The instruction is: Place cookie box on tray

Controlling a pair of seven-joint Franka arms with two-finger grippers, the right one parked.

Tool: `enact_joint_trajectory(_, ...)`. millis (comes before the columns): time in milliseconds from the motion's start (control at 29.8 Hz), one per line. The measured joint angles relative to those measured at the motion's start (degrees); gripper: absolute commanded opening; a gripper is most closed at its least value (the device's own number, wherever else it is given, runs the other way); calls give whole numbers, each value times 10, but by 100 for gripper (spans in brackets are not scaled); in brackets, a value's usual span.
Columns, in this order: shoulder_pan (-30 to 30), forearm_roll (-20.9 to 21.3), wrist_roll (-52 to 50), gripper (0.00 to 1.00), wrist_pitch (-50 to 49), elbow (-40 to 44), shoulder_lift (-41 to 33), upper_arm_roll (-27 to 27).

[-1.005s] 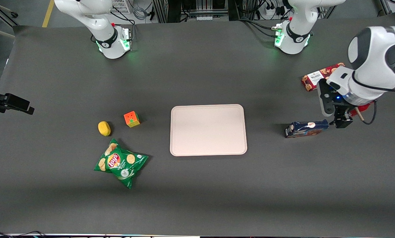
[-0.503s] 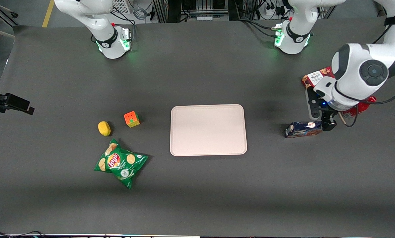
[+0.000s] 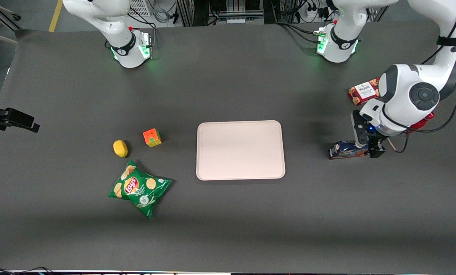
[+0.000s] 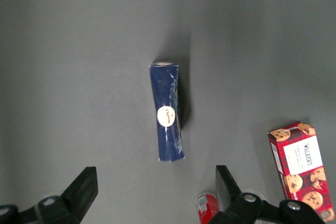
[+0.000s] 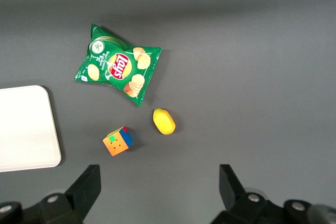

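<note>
The cookie box (image 3: 346, 149), long and navy blue with a white oval logo, lies on the dark table toward the working arm's end, a gap away from the tray (image 3: 240, 149). The pale cream tray sits mid-table with nothing on it. My left gripper (image 3: 367, 147) hovers over the end of the box that points away from the tray. In the left wrist view the cookie box (image 4: 168, 114) lies lengthwise ahead of the gripper (image 4: 156, 192). The black fingers (image 4: 84, 191) stand wide apart, open, with only table between them.
A red cookie box (image 3: 363, 91) lies farther from the front camera than the gripper, and a red can (image 4: 207, 205) stands close beside one finger. A green chips bag (image 3: 139, 188), a colour cube (image 3: 152, 137) and a lemon (image 3: 120, 148) lie toward the parked arm's end.
My left gripper has come down and moved toward the tray, from beside the cookie box's end to over it. The box has stayed where it was.
</note>
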Motion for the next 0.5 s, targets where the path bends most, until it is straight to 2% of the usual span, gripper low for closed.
enact_joint_trajectory(503, 4, -21, -1, 100, 44, 0, 54, 0)
